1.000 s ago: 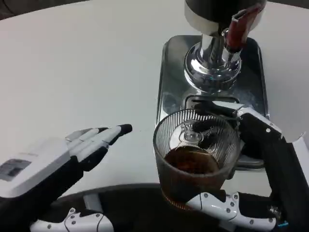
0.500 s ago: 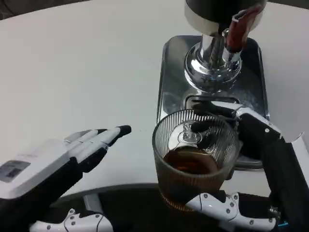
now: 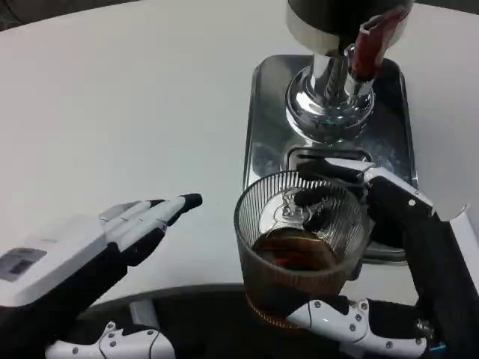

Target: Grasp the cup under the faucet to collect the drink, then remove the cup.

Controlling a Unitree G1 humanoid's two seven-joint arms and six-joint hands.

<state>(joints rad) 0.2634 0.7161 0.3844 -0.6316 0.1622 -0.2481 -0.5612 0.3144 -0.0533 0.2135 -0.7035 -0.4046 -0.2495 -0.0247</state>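
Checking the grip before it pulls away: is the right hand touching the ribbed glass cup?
Touching. The head view shows the right hand holding the ribbed glass cup, fingers wrapped against its wall on both sides.

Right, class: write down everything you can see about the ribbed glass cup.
The clear ribbed glass cup is round with fine vertical ridges, upright, and holds dark brown drink in its lower part. The right hand grips it, fingers wrapped around its side and base. It is held up at the near end of the shiny metal drip tray, just before the table edge.

Dispenser point(image 3: 329, 82) blocks behind cup point(image 3: 299, 247)
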